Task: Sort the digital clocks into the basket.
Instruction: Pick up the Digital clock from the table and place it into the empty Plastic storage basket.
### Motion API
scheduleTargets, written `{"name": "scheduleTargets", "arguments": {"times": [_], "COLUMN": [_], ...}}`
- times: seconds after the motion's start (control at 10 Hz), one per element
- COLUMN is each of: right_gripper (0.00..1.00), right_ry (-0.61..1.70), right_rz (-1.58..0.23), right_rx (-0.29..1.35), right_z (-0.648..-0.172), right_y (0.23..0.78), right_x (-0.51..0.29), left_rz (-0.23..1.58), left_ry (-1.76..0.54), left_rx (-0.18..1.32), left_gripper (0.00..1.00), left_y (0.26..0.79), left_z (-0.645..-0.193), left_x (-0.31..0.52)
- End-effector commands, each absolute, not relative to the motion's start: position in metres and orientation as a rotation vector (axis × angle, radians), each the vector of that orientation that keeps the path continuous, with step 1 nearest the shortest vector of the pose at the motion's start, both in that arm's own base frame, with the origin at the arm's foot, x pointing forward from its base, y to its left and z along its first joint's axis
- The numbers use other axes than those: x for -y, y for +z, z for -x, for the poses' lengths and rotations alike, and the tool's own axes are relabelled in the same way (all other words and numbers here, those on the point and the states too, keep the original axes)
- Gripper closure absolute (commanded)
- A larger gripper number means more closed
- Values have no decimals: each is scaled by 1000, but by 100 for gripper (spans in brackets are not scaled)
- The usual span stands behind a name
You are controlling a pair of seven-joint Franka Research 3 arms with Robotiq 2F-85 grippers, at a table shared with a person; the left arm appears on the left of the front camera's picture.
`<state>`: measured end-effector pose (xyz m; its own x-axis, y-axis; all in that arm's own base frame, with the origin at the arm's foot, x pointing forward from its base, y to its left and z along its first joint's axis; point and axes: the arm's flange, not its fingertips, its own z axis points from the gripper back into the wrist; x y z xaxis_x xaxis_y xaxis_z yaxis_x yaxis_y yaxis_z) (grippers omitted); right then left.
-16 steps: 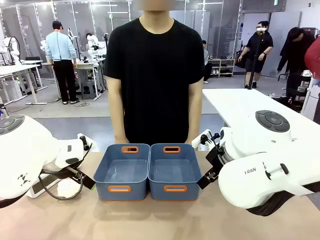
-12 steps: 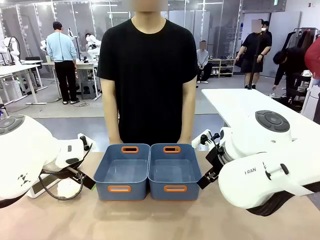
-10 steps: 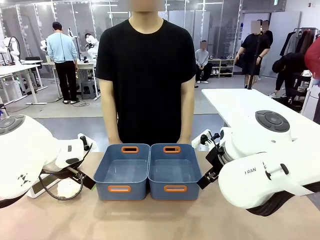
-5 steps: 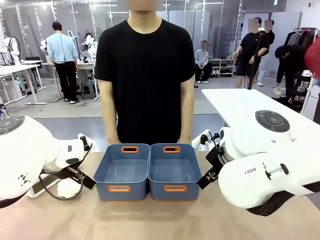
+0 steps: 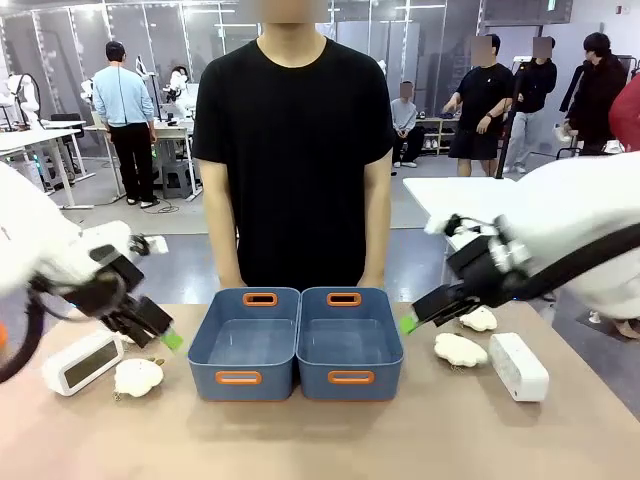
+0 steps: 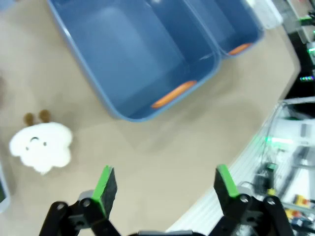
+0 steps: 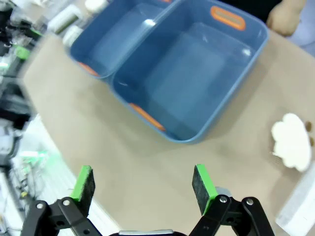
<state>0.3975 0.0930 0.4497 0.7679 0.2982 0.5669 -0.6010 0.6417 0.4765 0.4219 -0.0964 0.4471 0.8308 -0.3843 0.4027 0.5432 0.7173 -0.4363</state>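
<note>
Two white digital clocks lie on the table. One clock (image 5: 82, 362) is at the far left with its screen up, the other (image 5: 518, 366) at the far right. Between them two identical blue baskets (image 5: 270, 385) (image 5: 376, 385) stand side by side, both with nothing in them. My left gripper (image 5: 165, 338) hovers open left of the baskets, above the table near the left clock. My right gripper (image 5: 407, 324) hovers open just right of the baskets. The left wrist view looks past open green fingertips (image 6: 104, 184) at a basket (image 6: 133, 59). The right wrist view has open fingertips (image 7: 202, 182) below a basket (image 7: 192, 83).
Fluffy white plush toys lie near the clocks: two (image 5: 138, 376) on the left, two (image 5: 478, 318) (image 5: 460, 349) on the right. A person in a black shirt (image 5: 295, 150) stands at the far edge behind the baskets, with a hand (image 7: 285, 17) near the rim. Bare table lies in front.
Both arms have swung away from the camera and out over the table, uncovering the clocks and plush toys. Both grippers stay open. The baskets have not moved.
</note>
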Motion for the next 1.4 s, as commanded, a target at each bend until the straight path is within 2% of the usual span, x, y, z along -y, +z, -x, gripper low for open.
{"name": "scheduleTargets", "arguments": {"times": [0.0, 0.1, 0.2, 0.4, 0.6, 0.7, 0.8, 1.0, 1.1, 1.3], "right_gripper": [0, 0, 0, 0, 0, 0, 0, 0, 0, 0], "right_ry": [438, 329, 221, 50, -106, -161, -201, -280, -233, -233], "right_rz": [-965, -1137, -1225, -1277, -1272, -1254, -1244, -1183, -1235, -1235], "right_rx": [380, 347, 348, 398, 533, 567, 595, 670, 594, 594], "right_z": [-415, -404, -396, -371, -325, -304, -289, -286, -313, -313], "right_y": [424, 408, 387, 354, 346, 347, 349, 349, 348, 348], "right_x": [-48, -13, 20, 75, 127, 144, 155, 166, 203, 203], "left_rz": [868, 1085, 1239, 1369, 1362, 1286, 1311, 1323, 1301, 1301], "left_ry": [-441, -319, -281, -186, 2, 53, 76, 130, 117, 117], "left_rx": [176, 197, 277, 412, 547, 572, 655, 714, 635, 635], "left_gripper": [0, 0, 0, 0, 0, 0, 0, 0, 0, 0], "left_y": [447, 447, 442, 426, 414, 415, 418, 410, 411, 411], "left_z": [-449, -445, -441, -431, -407, -390, -373, -379, -363, -363], "left_x": [30, -15, -56, -129, -204, -230, -253, -273, -271, -271]}}
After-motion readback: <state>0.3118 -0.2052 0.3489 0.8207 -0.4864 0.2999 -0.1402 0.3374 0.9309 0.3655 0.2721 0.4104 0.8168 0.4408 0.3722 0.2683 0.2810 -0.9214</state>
